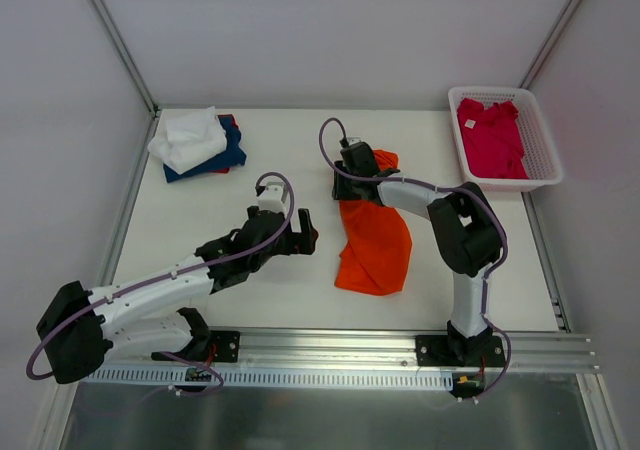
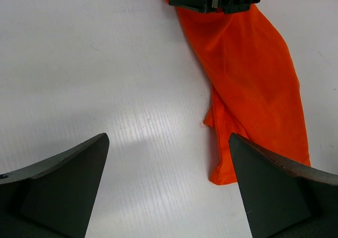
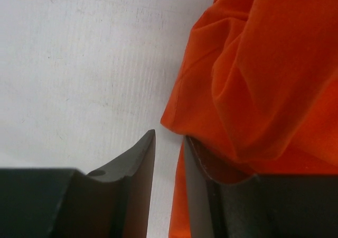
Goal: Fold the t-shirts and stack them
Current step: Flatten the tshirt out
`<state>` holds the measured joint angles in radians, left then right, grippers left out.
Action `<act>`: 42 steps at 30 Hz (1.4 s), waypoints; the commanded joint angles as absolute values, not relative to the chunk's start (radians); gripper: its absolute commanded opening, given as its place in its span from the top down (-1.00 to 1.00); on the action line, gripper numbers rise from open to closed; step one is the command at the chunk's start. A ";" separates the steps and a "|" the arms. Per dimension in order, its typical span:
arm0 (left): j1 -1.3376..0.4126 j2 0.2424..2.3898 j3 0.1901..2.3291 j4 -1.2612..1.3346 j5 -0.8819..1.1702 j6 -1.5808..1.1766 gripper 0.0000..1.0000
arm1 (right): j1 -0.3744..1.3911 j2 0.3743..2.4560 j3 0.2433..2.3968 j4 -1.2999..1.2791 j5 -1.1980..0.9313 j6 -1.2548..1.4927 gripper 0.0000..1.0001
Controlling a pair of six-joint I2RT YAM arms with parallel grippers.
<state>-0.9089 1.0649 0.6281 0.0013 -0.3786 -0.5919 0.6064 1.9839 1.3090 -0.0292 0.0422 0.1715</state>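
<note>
While a crimson t-shirt (image 1: pixel 490 135) lies in the basket (image 1: pixel 545 140), the top view shows the orange t-shirt (image 1: pixel 375 245) bunched into a long strip left of that basket. Its long axis runs from the right gripper (image 1: pixel 350 182) toward the arm bases. The left wrist view shows the left gripper (image 2: pixel 169 140) spread wide and touching nothing. In the right wrist view, the right gripper's fingers (image 3: pixel 137 169) are nearly together, at the shirt's rumpled edge.

free: table (image 1: pixel 300 300) left of orange t-shirt (image 1: pixel 375 245) | obstacles: basket (image 1: pixel 541 142) far-right, stack (image 1: pixel 195 142) far-left
</note>
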 commanded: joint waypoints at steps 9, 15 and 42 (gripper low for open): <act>-0.907 1.009 0.624 -0.031 -0.402 -0.569 -0.98 | 0.581 2.005 1.362 0.031 0.060 0.190 0.33; -0.907 1.003 0.621 -0.037 -0.410 -0.566 -0.98 | 0.565 2.023 1.350 0.055 0.034 0.215 0.44; -0.910 1.321 0.653 0.075 -0.196 -0.680 -0.98 | 0.551 1.576 1.339 -0.127 0.069 0.104 0.99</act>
<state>-0.9089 1.2892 0.6262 0.0162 -0.2657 -0.6430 0.5587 1.6478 1.3239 -0.0814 0.0456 0.1329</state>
